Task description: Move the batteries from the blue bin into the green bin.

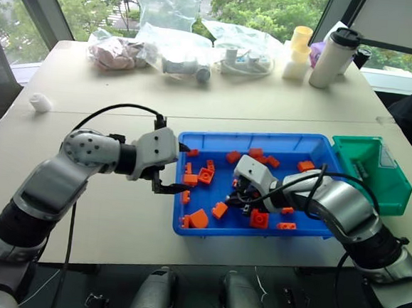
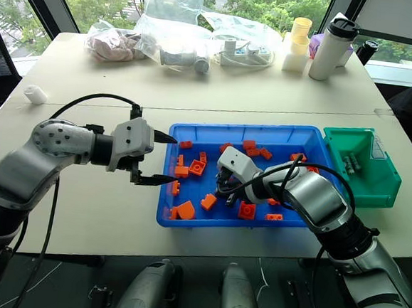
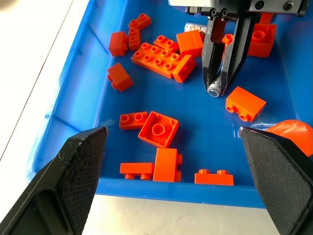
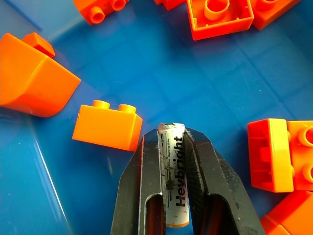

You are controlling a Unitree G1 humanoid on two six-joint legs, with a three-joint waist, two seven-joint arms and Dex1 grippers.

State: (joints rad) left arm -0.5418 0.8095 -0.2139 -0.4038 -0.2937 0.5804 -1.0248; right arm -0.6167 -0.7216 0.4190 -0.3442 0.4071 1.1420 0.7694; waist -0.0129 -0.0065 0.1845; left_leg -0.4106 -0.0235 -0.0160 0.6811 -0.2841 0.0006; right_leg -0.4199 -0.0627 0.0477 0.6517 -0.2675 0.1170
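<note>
Clamping a battery (image 4: 173,181) lengthwise between its fingers, the right claw (image 3: 221,73) sits low in the blue bin (image 1: 200,138); the smooth cylinder could slip out before reaching the green bin (image 1: 397,197). The left claw (image 1: 167,174) hangs open, empty.

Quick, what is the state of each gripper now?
Left gripper: open, holding nothing, over the blue bin's left edge.
Right gripper: shut on a battery.
</note>
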